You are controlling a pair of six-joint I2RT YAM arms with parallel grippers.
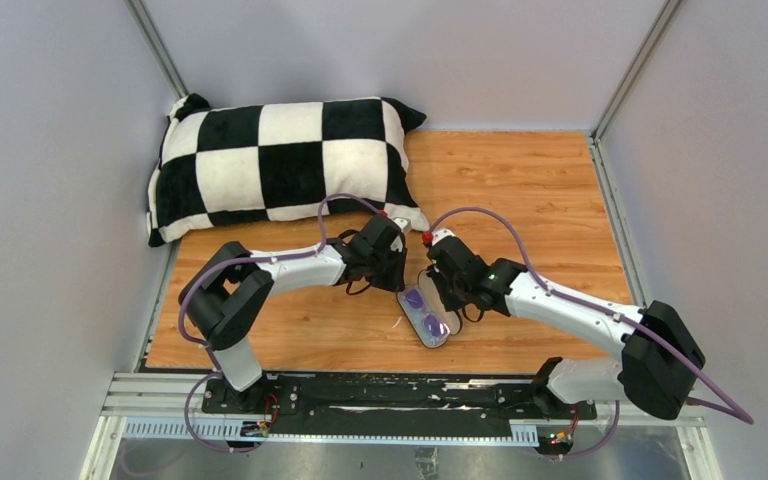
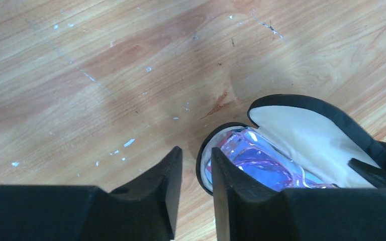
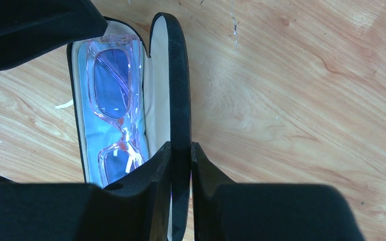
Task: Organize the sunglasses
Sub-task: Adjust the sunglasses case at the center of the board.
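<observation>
The right tool [image 3: 180, 146] is seen clamped on the raised lid of the black case [image 3: 179, 75]. The lid's thin edge is pinched between its two fingers [image 3: 153, 175], one set against the beige-lined inner side and the other against the black outer side. The sunglasses [image 3: 111, 83] are found inside the lower half of the case, laid flat along its length with the pink frame and bluish-purple lenses turned upward. A light blue cloth [image 3: 94, 133] is spread beneath them against the lining. The left tool [image 2: 196, 154] is shown partly open, with a narrow gap left between its fingertips and nothing caught in it. One of its fingers is placed right at the rounded end of the case, though actual contact cannot be confirmed. In the top view both tools are seen close together over the case, the left arm reaching in from the left and the right arm from the right. The case is set on the wooden counter [image 1: 540, 200], toward the near edge and roughly midway between the two arm bases. A black-and-white checkered pillow [image 1: 280, 165] is seen lying at the far left corner of the counter, well apart from the case.
</observation>
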